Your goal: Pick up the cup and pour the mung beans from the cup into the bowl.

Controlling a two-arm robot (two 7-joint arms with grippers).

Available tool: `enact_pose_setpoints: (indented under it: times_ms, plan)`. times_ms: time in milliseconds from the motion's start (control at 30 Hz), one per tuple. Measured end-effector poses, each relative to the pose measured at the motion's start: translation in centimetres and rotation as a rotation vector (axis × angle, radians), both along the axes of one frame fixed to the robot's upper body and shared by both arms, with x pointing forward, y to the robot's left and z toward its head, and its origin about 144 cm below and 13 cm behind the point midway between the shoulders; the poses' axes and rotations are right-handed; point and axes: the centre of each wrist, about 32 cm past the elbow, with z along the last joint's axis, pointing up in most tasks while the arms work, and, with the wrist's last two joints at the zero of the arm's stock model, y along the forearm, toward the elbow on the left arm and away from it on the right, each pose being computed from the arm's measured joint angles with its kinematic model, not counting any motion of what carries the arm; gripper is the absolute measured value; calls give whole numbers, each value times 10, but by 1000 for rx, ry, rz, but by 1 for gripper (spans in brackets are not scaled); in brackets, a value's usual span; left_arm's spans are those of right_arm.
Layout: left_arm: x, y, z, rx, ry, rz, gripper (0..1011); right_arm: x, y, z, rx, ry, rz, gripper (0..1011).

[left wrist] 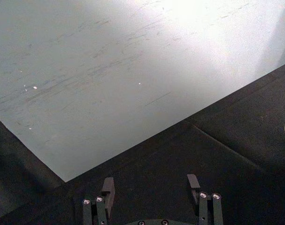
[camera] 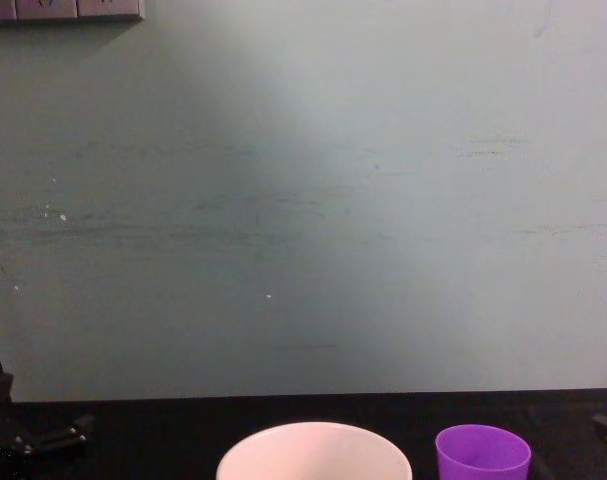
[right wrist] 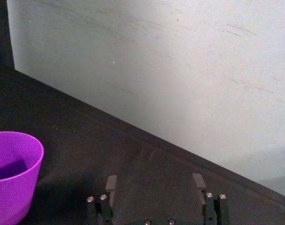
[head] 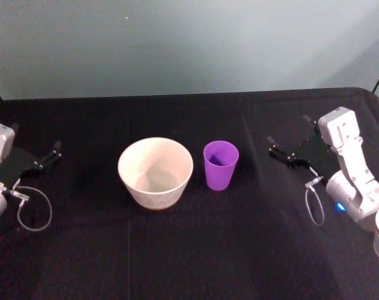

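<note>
Cup [head: 220,164] upright beside bowl [head: 153,187], apart from right pincer [right wrist: 154,178] (spread wide, empty); left pincer [left wrist: 150,179] likewise.

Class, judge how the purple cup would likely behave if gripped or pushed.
The cup looks like plastic, so it is probably light and slightly squeezable. It tapers to a narrow base, so a sideways push may tip it. Its smooth wall might slip.

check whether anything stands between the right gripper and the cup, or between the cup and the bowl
Nothing visible does: bare cloth separates the right gripper from the cup, and the bowl stands just beside it.
</note>
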Motion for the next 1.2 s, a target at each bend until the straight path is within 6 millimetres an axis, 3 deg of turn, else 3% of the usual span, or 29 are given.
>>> enact_pose_setpoints:
  times_ms: [1200]
  plan:
    - [0, 0, 0, 0, 0, 0, 1000, 0, 0, 0, 0, 0, 0, 1003]
